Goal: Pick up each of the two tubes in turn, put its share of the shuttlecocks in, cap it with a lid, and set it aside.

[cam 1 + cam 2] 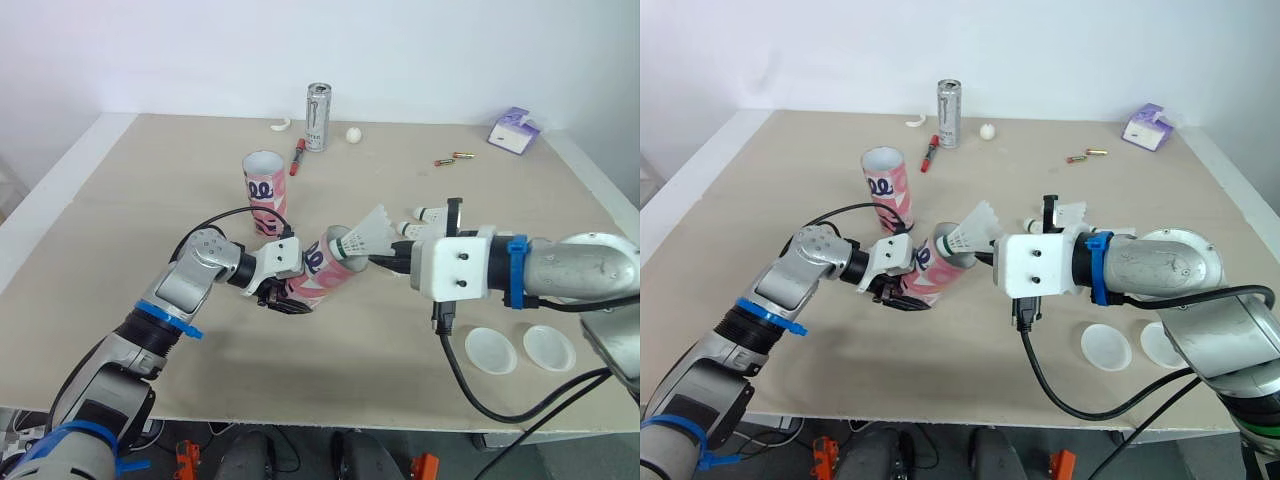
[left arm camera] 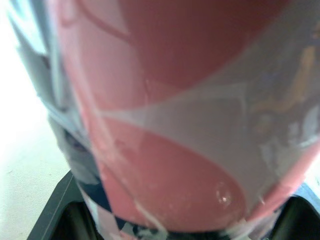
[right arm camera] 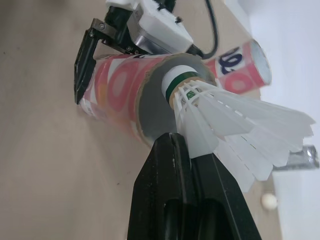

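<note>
You'll find both arms clad in silver-grey shells: the left arm (image 1: pixel 190 280) carries a blue cable tie (image 1: pixel 165 318), and the right arm (image 1: pixel 585 262) a blue strap (image 1: pixel 516 272) beside a white wrist block (image 1: pixel 455 265) with two dark screw holes. A thick black cable (image 1: pixel 449 356) leaves that block, and a thinner black cable (image 1: pixel 240 210) arcs by the left wrist. The right gripper's fingers (image 3: pixel 170 200) are plain matte black.

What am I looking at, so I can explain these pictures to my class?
A two-armed humanoid robot at a beige table. The two wide pictures come from cameras in its head; the two close-ups from cameras on its wrists. Its left pincer grips a pink-and-white patterned cardboard tube, tilted. Its right pincer pinches a white feathered shuttlecock at that tube's open mouth. A second matching tube stands upright behind. Two round white lids lie near the front edge; a silver can stands at the back.
</note>
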### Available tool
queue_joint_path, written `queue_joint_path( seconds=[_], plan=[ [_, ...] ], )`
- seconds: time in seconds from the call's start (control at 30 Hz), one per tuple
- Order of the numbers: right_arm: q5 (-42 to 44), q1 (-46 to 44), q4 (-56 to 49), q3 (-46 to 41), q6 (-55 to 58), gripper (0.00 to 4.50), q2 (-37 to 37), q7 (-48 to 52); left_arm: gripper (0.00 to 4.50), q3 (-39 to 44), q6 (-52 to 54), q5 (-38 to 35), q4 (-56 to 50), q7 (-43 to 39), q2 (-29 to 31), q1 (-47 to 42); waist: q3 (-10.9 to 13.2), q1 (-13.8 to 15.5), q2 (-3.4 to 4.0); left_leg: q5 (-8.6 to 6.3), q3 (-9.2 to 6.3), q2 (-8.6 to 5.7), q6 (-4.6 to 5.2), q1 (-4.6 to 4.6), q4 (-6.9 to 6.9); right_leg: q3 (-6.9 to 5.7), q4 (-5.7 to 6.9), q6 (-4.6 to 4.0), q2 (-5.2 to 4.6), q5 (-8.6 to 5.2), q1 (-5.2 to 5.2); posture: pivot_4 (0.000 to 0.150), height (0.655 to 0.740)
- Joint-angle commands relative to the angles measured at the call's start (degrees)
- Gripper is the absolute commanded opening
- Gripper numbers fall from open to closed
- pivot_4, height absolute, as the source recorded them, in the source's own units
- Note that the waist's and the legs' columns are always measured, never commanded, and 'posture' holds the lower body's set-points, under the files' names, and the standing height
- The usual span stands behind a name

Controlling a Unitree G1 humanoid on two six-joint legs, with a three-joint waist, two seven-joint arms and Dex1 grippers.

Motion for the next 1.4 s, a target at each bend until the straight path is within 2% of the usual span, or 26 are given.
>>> queue_joint_path(
  seconds=[0.03,0.1,0.13,0.23,0.37,0.4,0.53,0.7,0.87,1.1,1.4],
  plan=[
    [-2.3,-3.1,0.6,0.5,-1.9,0.37,1.5,1.3,3.01,-1.0,0.5,0.5,-1.4,-0.2,0.3,1.1,0.0,0.0,0.01,0.00,0.01,0.00,0.00,-0.01,0.00,0.01,0.01,0.01,0.00,0.02,-0.02,0.150,0.7400],
    [-1.9,-3.9,0.6,0.2,-1.7,1.11,2.8,1.6,3.01,-0.9,0.6,0.6,-1.4,0.0,0.4,1.1,0.0,0.0,0.01,0.00,-0.03,0.00,0.00,-0.02,0.00,-0.03,0.02,-0.11,0.00,0.16,-0.02,0.150,0.7400],
    [-1.4,-3.9,0.5,-0.4,-1.2,1.29,3.5,1.3,3.01,-0.8,0.6,0.6,-1.5,0.1,0.5,1.2,0.0,0.0,0.01,0.00,-0.03,0.00,0.00,-0.02,0.00,-0.04,0.02,-0.12,0.00,0.16,-0.02,0.150,0.7400],
    [1.5,-2.8,-0.1,-3.3,1.9,2.44,5.7,0.0,3.01,-0.7,0.7,0.6,-1.5,0.2,0.6,1.2,0.0,0.0,0.00,0.00,-0.04,0.00,0.00,-0.03,0.01,-0.06,0.03,-0.14,0.00,0.17,-0.01,0.150,0.7400],
    [11.1,1.9,-0.9,-12.9,14.3,4.15,12.5,-6.8,3.01,-0.6,0.7,0.6,-1.6,0.2,0.9,1.3,0.0,0.0,-0.03,0.00,-0.08,0.01,0.00,-0.04,0.05,-0.08,0.04,-0.13,-0.01,0.24,0.03,0.150,0.7400],
    [13.8,3.9,-0.4,-16.4,18.2,4.46,15.6,-9.9,3.01,-0.5,0.7,0.5,-1.6,0.2,1.0,1.3,0.0,0.0,-0.03,0.00,-0.07,0.01,0.00,-0.03,0.06,-0.07,0.05,-0.12,-0.01,0.26,0.03,0.150,0.7400],
    [18.2,12.0,1.7,-23.9,27.8,4.46,25.5,-20.2,3.01,-0.4,0.8,0.5,-2.1,0.0,1.5,1.6,-0.1,0.0,-0.13,0.01,-0.11,0.04,-0.01,-0.03,0.05,-0.11,0.08,-0.16,0.01,0.29,0.02,0.150,0.7400],
    [15.3,18.0,3.8,-22.2,29.3,4.46,30.6,-27.0,3.01,-0.3,1.9,0.0,-3.5,-0.4,2.4,2.0,-0.1,-0.3,0.02,0.01,-0.04,0.07,-0.02,-0.02,0.03,-0.01,0.17,-0.20,0.10,0.27,-0.05,0.150,0.7400],
    [12.3,17.8,8.0,-18.3,29.2,4.46,37.7,-34.8,3.01,-0.7,4.2,-1.2,-6.6,-2.6,4.2,3.0,-0.1,-0.6,0.03,0.01,-0.04,0.26,-0.02,0.06,0.03,0.02,0.18,-0.08,0.35,0.18,-0.03,0.150,0.7400],
    [13.7,14.4,10.1,-18.0,33.1,4.46,45.0,-40.5,3.01,-0.7,4.7,-1.2,-7.0,-2.9,5.0,3.0,-0.1,-0.6,0.06,0.06,-0.05,0.42,-0.10,0.07,0.02,0.05,0.24,-0.14,0.55,0.19,-0.07,0.150,0.7400],
    [13.5,10.6,16.0,-17.9,33.1,4.46,49.7,-44.1,3.01,-1.2,5.6,-1.4,-8.4,-3.0,5.0,3.5,-0.1,-0.7,0.06,0.07,-0.04,0.45,-0.11,0.06,0.02,0.07,0.23,-0.28,0.60,0.27,-0.08,0.150,0.7400]
  ],
)
